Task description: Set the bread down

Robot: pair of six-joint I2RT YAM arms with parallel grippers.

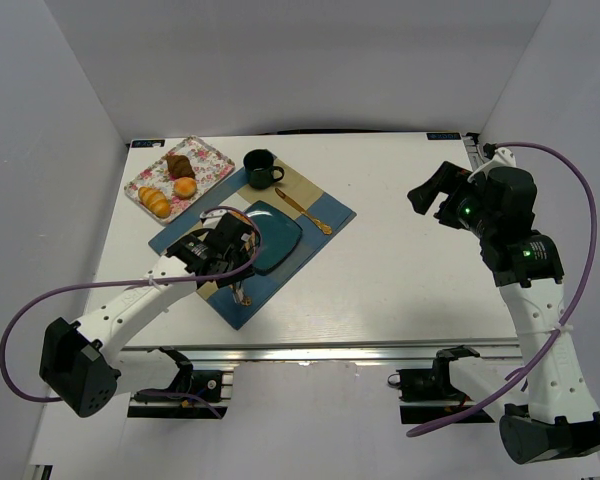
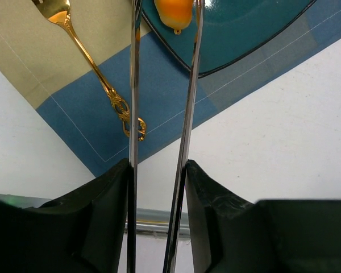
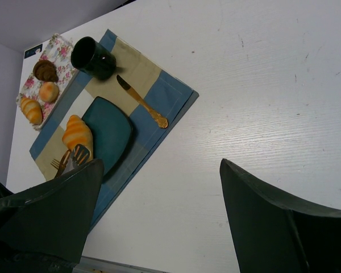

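My left gripper (image 1: 226,250) (image 2: 158,170) is partly open around a pair of metal tongs (image 2: 188,102). The tong blades reach out over the near-left part of the teal plate (image 1: 280,240) (image 2: 256,28). Between their tips sits the bread, a golden-orange croissant (image 2: 173,14), which also shows in the right wrist view (image 3: 77,134) at the plate's left edge. I cannot tell whether it rests on the plate. In the top view the arm hides it. My right gripper (image 1: 427,197) (image 3: 159,216) is open and empty, raised over the right side of the table.
A floral tray (image 1: 208,152) at the back left holds another croissant (image 1: 155,202), a round orange bun (image 1: 185,187) and a dark brown pastry (image 1: 179,164). On the blue-beige placemat (image 1: 325,205) are a dark cup (image 1: 260,168), a gold knife (image 1: 303,210) and a gold fork (image 2: 96,74).
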